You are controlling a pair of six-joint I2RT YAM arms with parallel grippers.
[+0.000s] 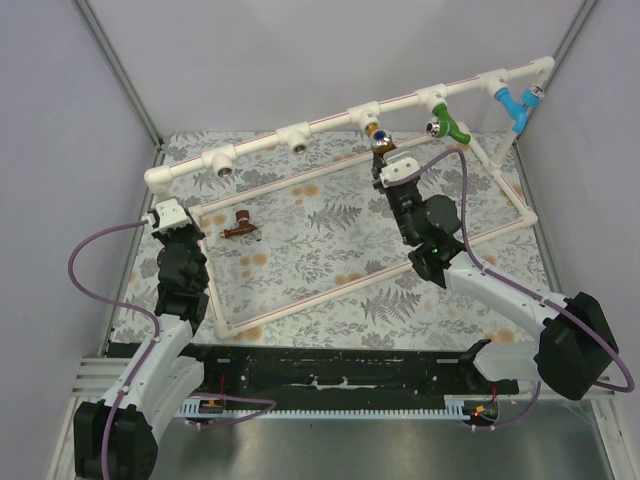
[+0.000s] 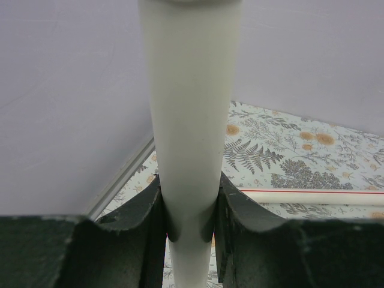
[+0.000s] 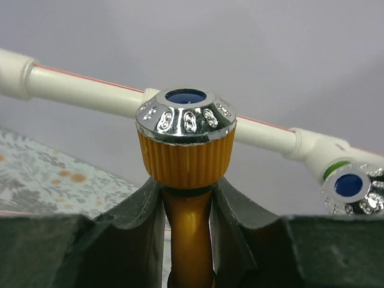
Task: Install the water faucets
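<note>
Three grey walls (image 1: pixel 330 50), fern-print tablecloth (image 1: pixel 320 250); left pincer (image 2: pixel 191 219) pinches white pipe (image 2: pixel 191 120), right pincer (image 3: pixel 187 207) pinches orange faucet (image 3: pixel 186 156).

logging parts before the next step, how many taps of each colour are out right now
orange-yellow tap: 1
dark reddish-brown tap: 1
green tap: 1
light blue tap: 1
total: 4

Legible text, labels, numbers: none. Embossed marks ring the chrome cap (image 3: pixel 185 117) of the orange-yellow faucet (image 3: pixel 186 165), too small to read.
</note>
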